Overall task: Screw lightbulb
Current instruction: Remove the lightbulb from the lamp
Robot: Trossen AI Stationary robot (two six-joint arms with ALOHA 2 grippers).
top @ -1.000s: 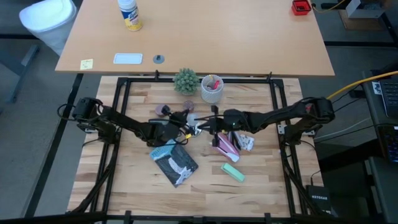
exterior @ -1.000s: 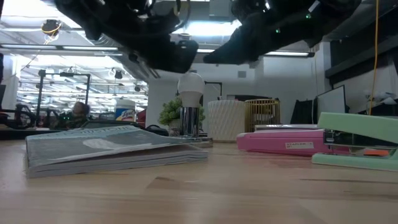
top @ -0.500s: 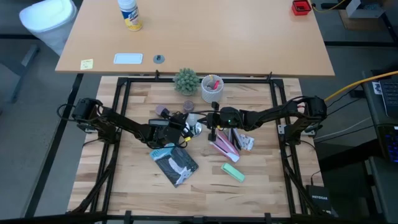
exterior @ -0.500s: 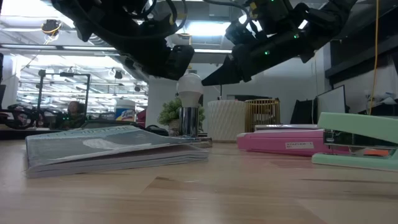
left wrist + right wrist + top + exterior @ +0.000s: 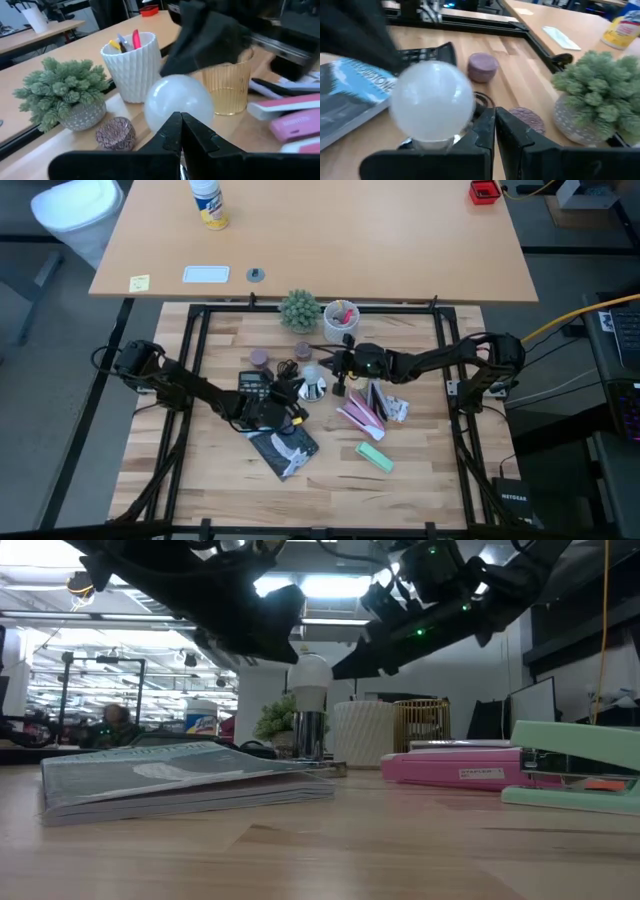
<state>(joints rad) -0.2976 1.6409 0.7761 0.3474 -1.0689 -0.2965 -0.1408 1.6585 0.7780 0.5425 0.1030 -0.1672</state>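
Note:
The lightbulb point(image 5: 314, 385), a frosted white globe, stands upright with its screw end in a shiny silver socket point(image 5: 308, 735) at the table's middle. It also shows in the left wrist view point(image 5: 178, 102) and the right wrist view point(image 5: 432, 102). My left gripper point(image 5: 297, 397) is shut just near-left of the bulb, and its fingertips point(image 5: 180, 125) point at the bulb's lower half. My right gripper point(image 5: 331, 373) is shut just far-right of the bulb, well above the table. Neither plainly touches the bulb.
A book point(image 5: 283, 442) lies near-left of the bulb and a black calculator point(image 5: 427, 52) lies to its left. An amber cup point(image 5: 230, 85), a white pen cup point(image 5: 341, 320) and a small plant point(image 5: 299, 310) stand behind. A pink stapler point(image 5: 360, 412) and a green stapler point(image 5: 375, 456) lie to the right.
My left gripper has drawn back from over the bulb toward the table's near edge. My right gripper has gone toward the far edge and a little to the left. The bulb has stayed upright in its socket.

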